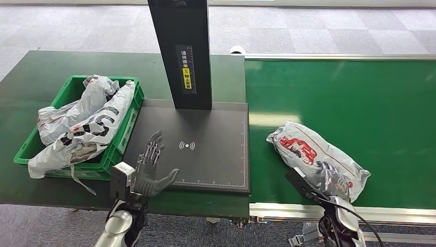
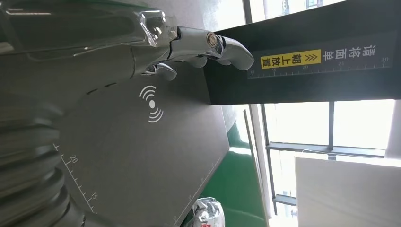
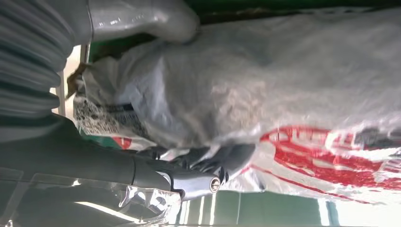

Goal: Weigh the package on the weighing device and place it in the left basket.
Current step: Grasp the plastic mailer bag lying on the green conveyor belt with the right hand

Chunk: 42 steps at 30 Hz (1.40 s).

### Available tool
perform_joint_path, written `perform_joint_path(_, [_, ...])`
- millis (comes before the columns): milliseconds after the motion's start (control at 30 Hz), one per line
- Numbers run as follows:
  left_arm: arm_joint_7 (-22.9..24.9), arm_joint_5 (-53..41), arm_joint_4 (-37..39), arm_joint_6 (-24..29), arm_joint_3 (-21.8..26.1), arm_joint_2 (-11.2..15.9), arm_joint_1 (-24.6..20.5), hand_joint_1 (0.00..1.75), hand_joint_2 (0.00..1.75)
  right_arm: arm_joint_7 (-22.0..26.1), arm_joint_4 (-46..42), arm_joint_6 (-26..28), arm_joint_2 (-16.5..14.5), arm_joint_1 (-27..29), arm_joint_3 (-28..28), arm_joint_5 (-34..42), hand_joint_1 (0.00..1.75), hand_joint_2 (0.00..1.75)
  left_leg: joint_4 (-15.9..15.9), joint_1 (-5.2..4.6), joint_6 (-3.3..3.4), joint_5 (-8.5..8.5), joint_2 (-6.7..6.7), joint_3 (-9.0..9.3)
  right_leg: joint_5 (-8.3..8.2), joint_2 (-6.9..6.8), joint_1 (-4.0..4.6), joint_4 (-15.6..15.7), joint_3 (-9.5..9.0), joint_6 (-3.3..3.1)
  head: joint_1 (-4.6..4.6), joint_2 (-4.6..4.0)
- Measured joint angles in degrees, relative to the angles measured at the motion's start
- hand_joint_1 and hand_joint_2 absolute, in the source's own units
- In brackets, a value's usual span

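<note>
1. Since the package (image 1: 316,157) is a crinkled plastic mailer bag, white-grey with red print, I judge it soft and light: it should sag and fold when lifted, and the film looks slick enough to slide through a loose hold.
2. It lies on the green conveyor belt (image 1: 360,92), right of the weighing device (image 1: 205,146) and near the front edge of the belt, not yet on the plate.
3. Its long axis runs diagonally, from the far-left end by the scale to the near-right end by the robot; the printed face is up.
4. The right hand (image 1: 329,177) is at that near-right end. In the right wrist view its thumb (image 3: 142,19) presses on one side of the bag and its dark fingers (image 3: 203,163) curl against the other, so it appears to grip the package.
5. A hold around the bulk of the bag, gathering film and contents together, seems safer than pinching a loose corner, which could tear or slip.
6. The left hand (image 1: 151,167) hovers over the near-left part of the scale plate, fingers spread, holding nothing.
7. The left basket (image 1: 126,126), green, already holds similar bags (image 1: 85,121).
</note>
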<state>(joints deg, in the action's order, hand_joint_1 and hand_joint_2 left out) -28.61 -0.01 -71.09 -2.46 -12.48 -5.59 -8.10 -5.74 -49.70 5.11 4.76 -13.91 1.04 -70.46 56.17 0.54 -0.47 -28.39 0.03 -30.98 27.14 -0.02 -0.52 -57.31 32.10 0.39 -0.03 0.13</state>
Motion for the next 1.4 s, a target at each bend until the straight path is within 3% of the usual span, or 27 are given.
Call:
perform_joint_path(867, [0.27,0.58,-1.29,-0.18,0.7,0.0,0.57,0.0,1.75,5.15,0.7,4.74,-0.05,-1.7,-1.34,2.41,1.75,1.75,0.0,0.0,0.0,0.0,0.0,0.0,0.0,-0.01,0.0,0.0,-0.01,0.0,0.0,0.0])
perform_joint_path(967, [-0.45,0.16,-2.22,0.73,0.92,-0.01,1.12,0.0,1.75,9.13,-1.18,10.61,-0.33,-1.44,-1.3,4.64,1.75,1.75,0.0,0.0,0.0,0.0,0.0,0.0,0.0,0.0,0.0,-0.01,0.01,0.0,-0.01,0.0])
perform_joint_path(1167, [-2.27,-0.84,-5.06,3.14,1.05,-0.09,1.84,0.0,1.75,20.14,-13.07,29.58,-1.51,1.38,-0.3,10.59,1.75,1.75,0.0,0.0,0.0,0.0,-0.02,0.0,0.01,-0.02,0.0,0.0,0.02,0.0,0.01,0.0])
perform_joint_path(1400, [-3.71,-0.59,-5.51,4.89,0.82,-0.27,1.25,0.0,1.75,41.21,-27.93,31.69,-7.26,6.33,7.27,26.0,1.75,1.75,-0.01,0.0,0.0,0.0,0.0,0.03,0.01,0.0,0.0,0.0,0.01,0.0,0.01,0.0])
